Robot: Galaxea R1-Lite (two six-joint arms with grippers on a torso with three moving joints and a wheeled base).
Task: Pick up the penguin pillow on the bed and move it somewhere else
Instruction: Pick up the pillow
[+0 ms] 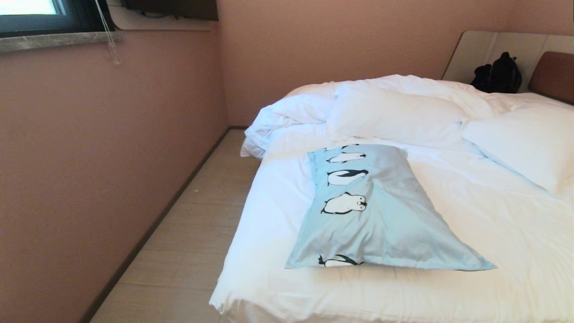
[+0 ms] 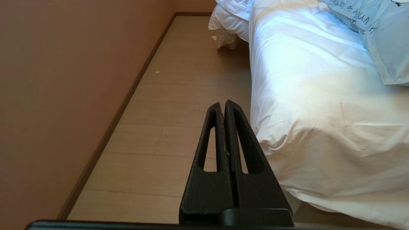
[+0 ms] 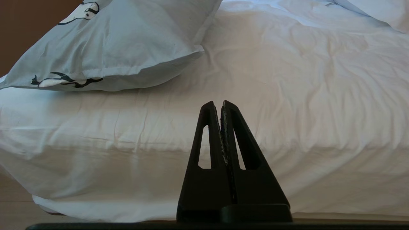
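1. Both tools are clenched on nothing: the left tool (image 2: 222, 107) hangs over the floor (image 2: 179, 95) beside the bed's left edge, and the right tool (image 3: 217, 107) points at the foot end of the bed (image 3: 287, 95). Neither shows in the head view.
2. Ahead of them, the penguin pillow (image 1: 372, 211) lies flat on the near half of the bed (image 1: 471, 233), toward its left side, untouched.
3. Its long axis runs from the foot of the bed toward the headboard (image 1: 554, 74), with one short end and its two corners nearest the robot.
4. Seen from the right wrist, the pillow (image 3: 121, 44) sits up and across toward the robot's left; from the left wrist, a near corner (image 2: 388, 54) sits toward the robot's right. So it lies roughly between the arms, and I cannot tell which is nearer.
5. Beyond it are two white pillows (image 1: 394, 114) and bunched duvet (image 1: 291, 116), with a black bag (image 1: 500, 74) by the headboard.
6. My judgement: nothing is started; a tool must release, then reach the near end.
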